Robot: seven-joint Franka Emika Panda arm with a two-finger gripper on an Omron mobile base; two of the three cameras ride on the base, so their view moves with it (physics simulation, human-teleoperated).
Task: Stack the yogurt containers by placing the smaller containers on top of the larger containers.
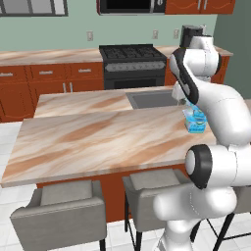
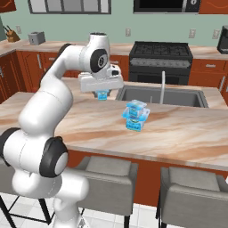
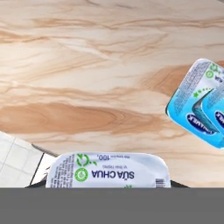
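Marble counter (image 2: 178, 129) spreads under the claw (image 2: 102, 95), which hangs above it clamped on a small yogurt tub (image 2: 103, 95), white lid facing the hand camera. Off to the claw's side, nearer the front edge of the counter, a tub (image 2: 136, 107) sits on another tub (image 2: 135, 121) of about the same size. Beyond them lies the sink (image 2: 164, 95).

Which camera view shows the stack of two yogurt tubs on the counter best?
The right base view: the stack stands whole and unblocked on the counter. The left base view has it partly behind the arm; the hand view cuts it off at the edge.
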